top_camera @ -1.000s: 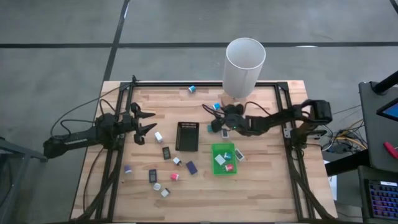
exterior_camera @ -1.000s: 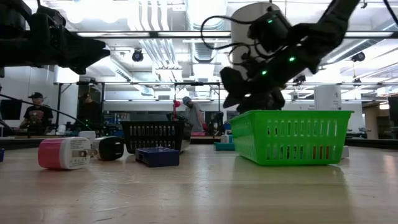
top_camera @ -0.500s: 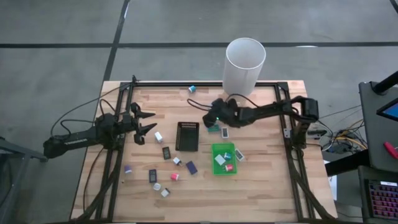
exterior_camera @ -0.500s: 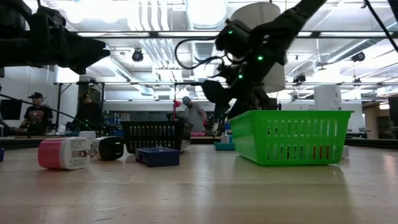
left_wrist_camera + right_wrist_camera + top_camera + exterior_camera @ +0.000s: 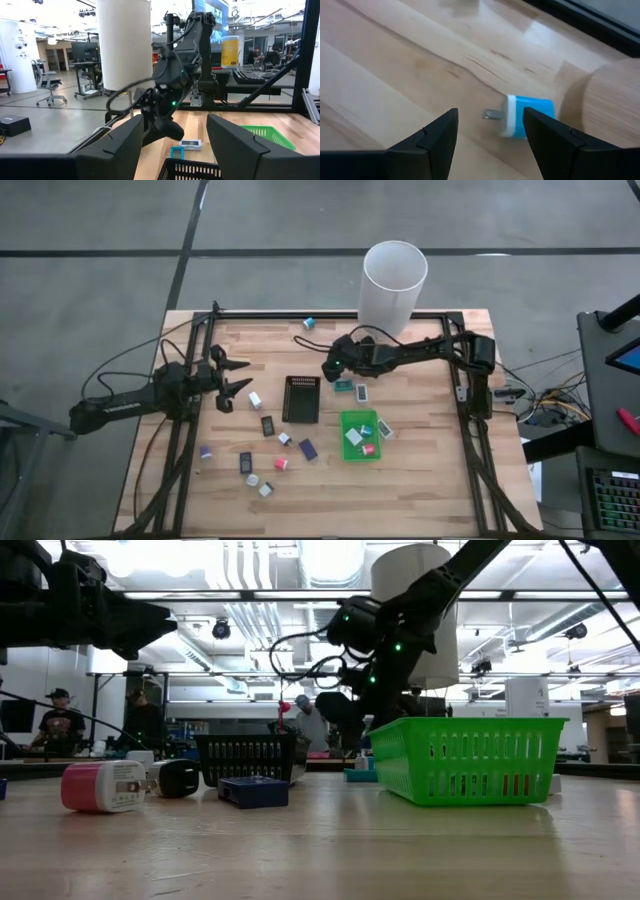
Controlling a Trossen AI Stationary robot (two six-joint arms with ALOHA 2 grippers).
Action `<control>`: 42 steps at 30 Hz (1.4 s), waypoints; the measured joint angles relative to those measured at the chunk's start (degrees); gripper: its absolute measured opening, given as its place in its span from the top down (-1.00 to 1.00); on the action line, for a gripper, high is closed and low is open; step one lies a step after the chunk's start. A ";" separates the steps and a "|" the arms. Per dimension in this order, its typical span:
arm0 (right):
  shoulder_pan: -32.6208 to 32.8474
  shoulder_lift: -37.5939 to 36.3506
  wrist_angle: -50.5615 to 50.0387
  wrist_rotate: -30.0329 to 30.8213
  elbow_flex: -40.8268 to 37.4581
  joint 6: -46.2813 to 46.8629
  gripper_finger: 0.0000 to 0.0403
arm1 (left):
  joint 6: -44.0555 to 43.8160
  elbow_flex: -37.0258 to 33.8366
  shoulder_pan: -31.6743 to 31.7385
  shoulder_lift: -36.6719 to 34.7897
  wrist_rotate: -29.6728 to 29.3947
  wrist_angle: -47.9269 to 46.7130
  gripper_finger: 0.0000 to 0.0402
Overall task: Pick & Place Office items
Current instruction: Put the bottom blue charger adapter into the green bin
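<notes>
Right wrist view: right gripper (image 5: 490, 137) spread wide and empty, fingers framing a blue-and-white plug adapter (image 5: 526, 117) lying on its side on the wooden table (image 5: 395, 75), prongs pointing away from the pale wooden base (image 5: 615, 100) just beside it; no contact yet. High view: right gripper (image 5: 330, 365) reached out over the far middle of the table, between the black ribbed tray (image 5: 301, 399) and the tall white cylinder (image 5: 394, 285); two small teal-and-white packets (image 5: 352, 388) just beside it, near the green tray (image 5: 359, 435), which already holds a few pieces, among them a red block (image 5: 368, 450); another blue piece (image 5: 309, 323) near the far edge. Left gripper (image 5: 238, 375) waiting open and empty at the left side, a white block (image 5: 255, 399) just beside it; more office items scattered on the near side of the table, such as a purple packet (image 5: 308, 448) and a pink-red block (image 5: 281, 464). Low view: pink-and-white charger (image 5: 100, 786) and dark blue packet (image 5: 253, 790) in the foreground. Judged step: approach for a pick, well short of finished, many pieces left outside the trays. Next move calls for lowering straight over the adapter, centring the body between the fingers, closing on its flat sides, then lifting clear before carrying toward a tray.
</notes>
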 joint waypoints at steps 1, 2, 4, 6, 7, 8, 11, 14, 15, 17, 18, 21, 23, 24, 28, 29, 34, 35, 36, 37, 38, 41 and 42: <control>-0.17 0.37 -0.02 -0.07 0.35 0.00 -0.09 | 0.00 0.01 -0.01 0.02 0.01 -0.02 -0.12; -0.22 0.67 0.12 -0.21 0.63 -0.02 -0.09 | 0.00 0.01 -0.02 0.02 0.02 -0.02 -0.12; -0.38 1.26 0.11 -0.30 1.06 -0.04 -0.09 | 0.00 0.01 0.00 0.00 0.00 0.00 -0.12; -0.63 1.51 0.14 -0.46 1.28 -0.17 -0.09 | 0.00 -0.01 -0.01 0.00 0.00 0.00 -0.12; -0.73 1.54 0.00 -0.44 1.35 -0.17 -0.09 | 0.00 -0.01 0.00 0.00 0.00 -0.01 -0.12; -0.85 1.54 0.05 -0.41 1.44 -0.17 -0.09 | 0.00 -0.01 -0.02 0.02 0.02 -0.02 -0.12; -0.96 1.47 -0.05 1.20 1.23 -0.18 -0.09 | 0.00 -0.01 -0.01 0.02 0.00 -0.01 -0.12; -0.89 1.07 -0.83 3.80 1.14 -0.20 -0.09 | 0.00 -0.01 -0.02 0.02 0.00 -0.01 -0.12; -0.89 0.90 -1.23 4.66 1.15 -0.20 -0.09 | 0.00 -0.01 -0.02 0.02 0.02 -0.02 -0.12; -1.12 0.86 -1.72 5.16 1.17 -0.18 -0.09 | 0.00 -0.01 0.00 0.00 0.00 -0.02 -0.12; -1.38 0.86 -2.16 5.10 1.13 0.05 -0.09 | 0.00 0.01 -0.02 0.02 0.02 -0.02 -0.12; -2.23 1.24 -3.08 4.59 1.02 1.00 -0.09 | 0.00 0.00 -0.02 0.02 0.01 -0.02 -0.12; -2.61 1.31 -3.50 4.48 0.84 1.31 -0.09 | 0.00 0.01 -0.02 0.02 0.00 0.00 -0.12; -2.73 1.41 -3.38 4.50 0.82 1.31 -0.09 | 0.00 -0.01 0.00 0.02 0.00 -0.02 -0.12; -3.02 1.56 -3.33 4.17 0.74 1.55 -0.09 | 0.00 -0.01 -0.01 0.02 0.01 -0.01 -0.12; -3.17 1.56 -3.32 3.69 0.72 1.57 -0.09 | 0.00 -0.01 -0.02 0.02 0.00 0.00 -0.12; -3.99 1.56 -3.28 0.95 0.34 1.75 -0.09 | 0.00 -0.01 -0.01 0.02 0.01 -0.02 -0.12; -4.14 1.56 -3.28 0.68 0.29 1.75 -0.09 | 0.00 -0.01 -0.01 0.02 0.00 0.00 -0.12; -4.22 1.56 -3.18 0.28 0.23 1.75 -0.09 | 0.00 -0.01 -0.02 0.02 0.00 -0.02 -0.12; -4.28 1.56 -3.08 0.16 0.16 1.75 -0.09 | 0.00 0.00 0.00 0.01 0.00 -0.01 -0.12; -4.30 1.56 -3.03 0.13 0.08 1.75 -0.09 | 0.00 0.01 0.00 0.02 0.00 -0.02 -0.12; -4.37 1.56 -2.84 -0.28 -0.14 1.76 -0.09 | 0.00 -0.01 -0.01 0.02 0.00 -0.02 -0.12; -4.41 1.53 -2.75 -0.84 -0.23 1.78 -0.09 | 0.00 -0.01 -0.02 0.02 0.00 0.00 -0.12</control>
